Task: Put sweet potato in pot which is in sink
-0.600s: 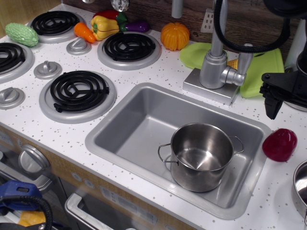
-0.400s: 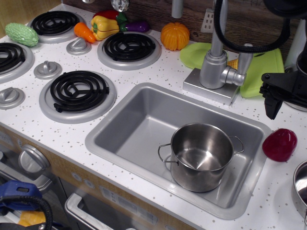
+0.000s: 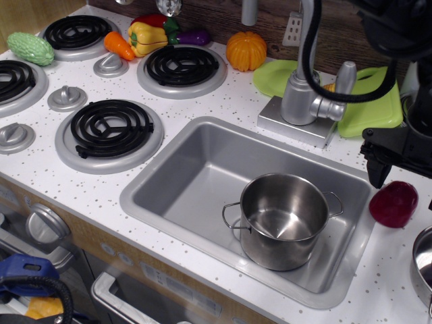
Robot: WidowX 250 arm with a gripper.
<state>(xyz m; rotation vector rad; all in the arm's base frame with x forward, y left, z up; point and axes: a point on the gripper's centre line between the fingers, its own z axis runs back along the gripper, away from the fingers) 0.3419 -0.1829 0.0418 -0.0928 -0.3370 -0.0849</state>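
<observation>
The dark red sweet potato lies on the white counter just right of the sink. The shiny steel pot stands upright and empty in the sink's near right corner, its wire handles out to the sides. My black gripper hangs at the right edge, just above and behind the sweet potato. Its left finger points down beside the sweet potato's left side. The other finger is cut off by the frame edge. The jaws look spread wide and hold nothing.
A grey faucet stands behind the sink, with green mats beyond it. An orange pumpkin, a carrot, a pepper and other toy vegetables lie by the burners. Another steel vessel's rim shows at the right edge.
My gripper has dropped lower, coming closer to the sweet potato, and the arm and its cable have shifted above it. The sweet potato and pot have not moved.
</observation>
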